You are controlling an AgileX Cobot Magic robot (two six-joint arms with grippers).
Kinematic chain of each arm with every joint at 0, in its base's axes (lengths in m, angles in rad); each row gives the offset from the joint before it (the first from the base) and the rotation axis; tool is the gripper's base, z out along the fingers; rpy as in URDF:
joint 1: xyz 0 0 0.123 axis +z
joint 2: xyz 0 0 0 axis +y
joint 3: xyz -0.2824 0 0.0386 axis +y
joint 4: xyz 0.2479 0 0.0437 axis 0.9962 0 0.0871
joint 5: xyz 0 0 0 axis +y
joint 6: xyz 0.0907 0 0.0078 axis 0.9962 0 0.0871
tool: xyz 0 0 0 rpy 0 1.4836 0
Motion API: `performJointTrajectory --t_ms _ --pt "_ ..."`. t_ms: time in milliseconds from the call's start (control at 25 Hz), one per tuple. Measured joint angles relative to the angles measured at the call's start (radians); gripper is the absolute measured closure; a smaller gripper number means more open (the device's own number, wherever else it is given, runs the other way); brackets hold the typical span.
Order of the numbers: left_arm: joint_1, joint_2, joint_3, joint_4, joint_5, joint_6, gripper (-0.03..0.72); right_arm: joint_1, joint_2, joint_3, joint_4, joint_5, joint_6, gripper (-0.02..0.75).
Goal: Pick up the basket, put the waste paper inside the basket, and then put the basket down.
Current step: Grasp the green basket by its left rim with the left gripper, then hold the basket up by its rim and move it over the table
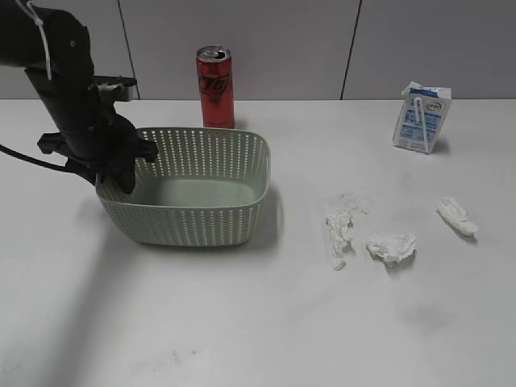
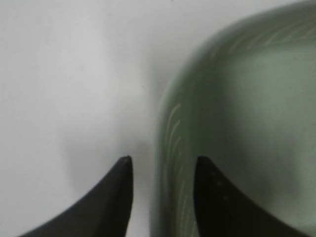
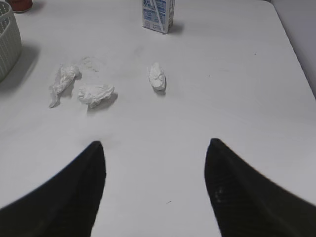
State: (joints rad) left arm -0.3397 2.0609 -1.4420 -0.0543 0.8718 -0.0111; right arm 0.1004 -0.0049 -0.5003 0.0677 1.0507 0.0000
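The pale green basket [image 1: 201,211] stands on the white table, left of centre, empty. My left gripper [image 1: 121,179] is at its left end wall and straddles the rim. In the left wrist view [image 2: 163,165] one finger is outside and one inside the basket [image 2: 237,98], with a gap still showing beside the wall. Three white waste paper wads [image 1: 340,226] [image 1: 393,247] [image 1: 457,216] lie on the table to the right. My right gripper [image 3: 155,148] is open and empty, above bare table short of the wads [image 3: 63,81] [image 3: 96,94] [image 3: 157,76].
A red drink can [image 1: 215,87] stands just behind the basket. A white-and-blue drink carton [image 1: 422,118] stands at the back right, and also shows in the right wrist view [image 3: 158,14]. The basket's edge [image 3: 7,39] shows at that view's left.
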Motion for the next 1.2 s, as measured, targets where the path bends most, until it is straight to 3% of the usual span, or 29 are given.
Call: performJointTrajectory --t_ms 200,280,520,760,960,1200 --pt "0.000 0.000 -0.003 -0.021 0.026 -0.005 0.635 0.000 0.000 0.000 0.000 0.000 0.000 0.259" --pt "0.000 -0.002 -0.007 -0.034 0.043 -0.028 0.683 0.000 0.000 0.000 0.000 0.000 0.000 0.259" --pt "0.000 -0.065 0.012 -0.054 0.130 -0.084 0.688 0.000 0.000 0.000 0.000 0.000 0.000 0.259" --pt "-0.022 -0.258 0.206 -0.109 0.059 -0.099 0.688 0.000 0.041 0.000 0.000 -0.001 0.000 0.259" --pt "-0.028 -0.343 0.379 -0.112 -0.010 -0.098 0.688 0.000 0.328 -0.013 -0.007 -0.023 0.000 0.259" --pt "-0.028 -0.348 0.406 -0.111 -0.037 -0.099 0.688 0.000 0.887 -0.114 -0.010 -0.218 0.000 0.259"
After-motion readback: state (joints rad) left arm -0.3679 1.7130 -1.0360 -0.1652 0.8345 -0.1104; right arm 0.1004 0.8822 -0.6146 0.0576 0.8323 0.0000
